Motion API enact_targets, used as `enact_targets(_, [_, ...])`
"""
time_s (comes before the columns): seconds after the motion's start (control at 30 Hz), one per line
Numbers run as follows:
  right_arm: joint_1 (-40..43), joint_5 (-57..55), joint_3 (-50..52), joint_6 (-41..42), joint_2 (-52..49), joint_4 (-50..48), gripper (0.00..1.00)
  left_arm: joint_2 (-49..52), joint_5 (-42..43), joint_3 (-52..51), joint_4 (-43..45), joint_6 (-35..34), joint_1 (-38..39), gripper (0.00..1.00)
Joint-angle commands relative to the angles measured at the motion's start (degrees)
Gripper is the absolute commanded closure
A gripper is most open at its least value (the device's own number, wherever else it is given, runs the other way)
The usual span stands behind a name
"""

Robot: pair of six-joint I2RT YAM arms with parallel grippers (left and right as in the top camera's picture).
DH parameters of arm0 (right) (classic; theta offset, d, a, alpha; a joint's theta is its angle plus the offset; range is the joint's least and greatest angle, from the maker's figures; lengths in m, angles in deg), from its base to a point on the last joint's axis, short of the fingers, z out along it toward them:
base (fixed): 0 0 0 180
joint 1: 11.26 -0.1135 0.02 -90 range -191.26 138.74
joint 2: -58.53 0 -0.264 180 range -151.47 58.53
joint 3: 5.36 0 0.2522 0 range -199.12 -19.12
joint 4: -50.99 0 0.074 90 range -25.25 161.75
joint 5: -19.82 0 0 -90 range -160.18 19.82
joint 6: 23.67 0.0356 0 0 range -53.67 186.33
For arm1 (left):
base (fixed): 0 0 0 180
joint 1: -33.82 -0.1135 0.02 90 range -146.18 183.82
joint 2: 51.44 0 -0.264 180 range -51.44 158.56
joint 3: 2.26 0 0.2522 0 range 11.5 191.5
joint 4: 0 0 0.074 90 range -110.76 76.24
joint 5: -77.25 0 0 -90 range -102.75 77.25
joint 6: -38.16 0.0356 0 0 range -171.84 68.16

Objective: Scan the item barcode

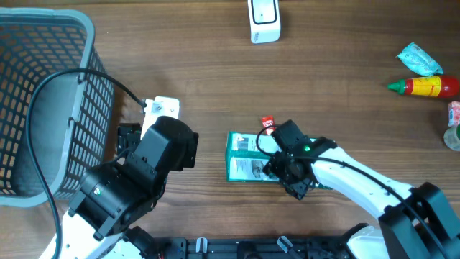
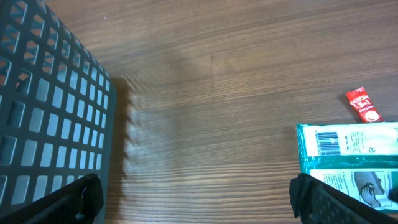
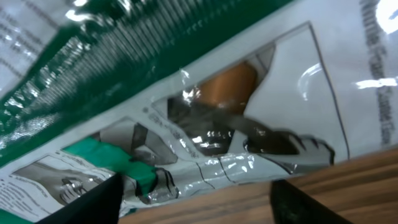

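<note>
Packet of glossy green-and-white plastic lies at nine o'clock of the empty, wide-spread right claw, which hides its three-o'clock end.

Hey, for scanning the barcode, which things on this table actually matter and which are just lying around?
For the job:
- green package, its barcode facing up
- white scanner-like device at the table's far edge

Just lying about:
- grey basket
- small red sachet near the package
- red and yellow bottle
- teal packet
</note>
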State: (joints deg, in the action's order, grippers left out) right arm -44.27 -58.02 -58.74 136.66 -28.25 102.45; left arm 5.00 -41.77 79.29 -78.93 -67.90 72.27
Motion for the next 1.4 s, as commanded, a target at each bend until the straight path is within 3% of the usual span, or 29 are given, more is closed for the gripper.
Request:
enact_targets(0.0, [1.81, -2.69, 0.74, 1.81, -7.15, -2.71, 0.15, -0.02, 0.07, 0.2, 0.15, -0.94, -0.11, 0.0])
enact_targets(0.13, [7.1, -3.67, 0.31, -0.46, -10.14, -4.39, 0.08, -0.02, 0.07, 0.2, 0.15, -0.94, -0.11, 0.0])
enact_targets(0.33, [19.37, -5.33, -2.29, -11.13, -8.52, -4.98, 0.0, -0.02, 0.07, 0.2, 0.15, -0.94, -0.11, 0.0])
enact_targets(0.5, [25.4, -7.02, -3.89, -16.85, -8.35, -10.1, 0.0, -0.02, 0.07, 0.2, 0.15, -0.94, -0.11, 0.0])
enact_targets(0.77, [26.67, -3.74, -4.0, -14.88, -8.35, -21.55, 0.0, -0.02, 0.07, 0.2, 0.15, -0.94, -0.11, 0.0])
enact_targets(1.0, [26.1, 5.86, -2.1, -15.04, -9.33, -19.76, 0.0, -0.02, 0.07, 0.2, 0.15, -0.94, -0.11, 0.0])
enact_targets(1.23, [23.52, 6.23, 0.11, -16.13, -13.22, -16.72, 0.01, -0.02, 0.07, 0.2, 0.15, -0.92, -0.11, 0.0])
enact_targets(1.3, [23.54, 5.51, 0.11, -16.13, -14.78, -19.47, 0.07, -0.02, 0.07, 0.2, 0.15, -0.94, -0.11, 0.0])
enact_targets(1.37, [23.54, 3.91, 0.11, -16.04, -16.74, -21.84, 0.25, -0.02, 0.07, 0.2, 0.15, -0.92, -0.11, 0.0])
